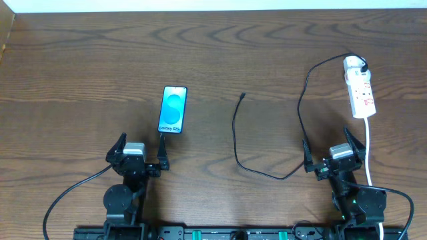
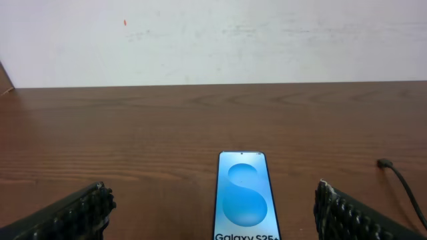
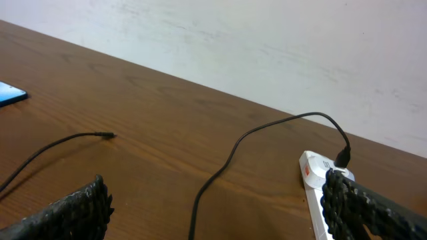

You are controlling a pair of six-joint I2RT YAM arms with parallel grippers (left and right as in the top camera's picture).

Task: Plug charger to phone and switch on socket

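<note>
Blocking part of the socket [image 3: 313, 181]: right gripper [image 3: 215, 188]

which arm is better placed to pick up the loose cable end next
Probably right: the cable end lies slightly nearer the right gripper, while the phone sits straight ahead of the left gripper, which could steady it.

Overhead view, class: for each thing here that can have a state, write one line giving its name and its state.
phone: face up, screen showing blue, nothing plugged in.
charger: plug in the socket, other end lying loose, apart from the phone.
socket: holds the charger plug; switch position too small to tell.
left gripper: open, empty.
right gripper: open, empty.
</note>
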